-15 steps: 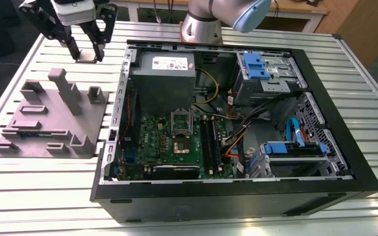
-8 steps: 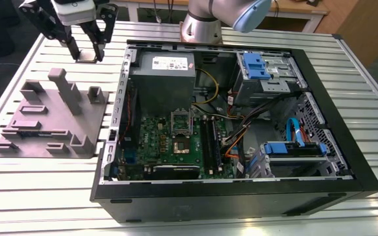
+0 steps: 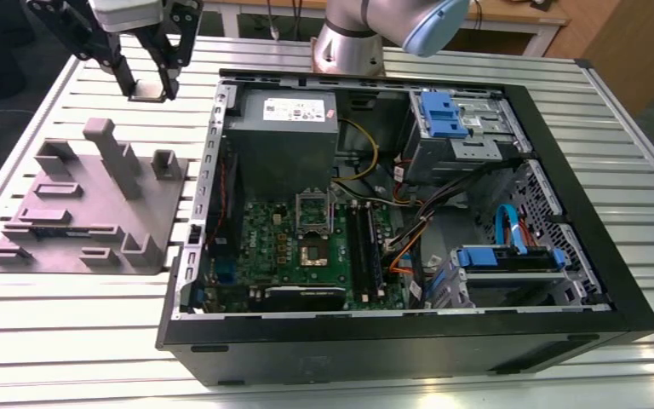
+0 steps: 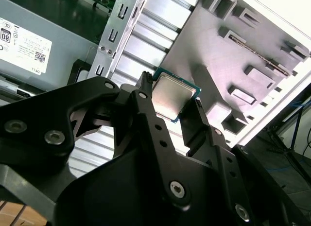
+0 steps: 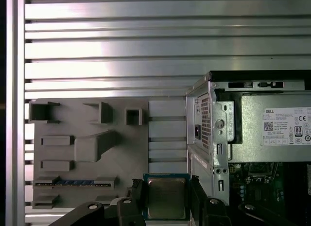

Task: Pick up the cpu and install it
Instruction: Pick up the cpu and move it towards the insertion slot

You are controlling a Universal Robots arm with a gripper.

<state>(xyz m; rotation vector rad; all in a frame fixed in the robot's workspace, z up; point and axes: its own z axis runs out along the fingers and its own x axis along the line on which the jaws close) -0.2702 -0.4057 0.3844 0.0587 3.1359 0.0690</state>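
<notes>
Cpu (image 5: 166, 198) clamped in the gripper (image 3: 149, 87) above the slatted table (image 3: 54, 324)
In the exterior view it is held at ten o'clock of the open computer case (image 3: 599, 281); the socket (image 3: 313, 230) is seated inside that case.

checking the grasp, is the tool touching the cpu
Touching. In both wrist views the tool clamps the cpu by two opposite edges.

The cpu (image 5: 165, 199) has a smooth silvery metal lid with a dull sheen. The gripper (image 4: 171, 102) is matt black, dotted with shiny screw heads. The table (image 3: 54, 341) is ribbed bare metal — bright, reflective — and the holder block (image 3: 88, 213) looks like matt grey plastic. The computer case (image 3: 418, 358) is matt black outside, bare grey sheet metal within.
</notes>
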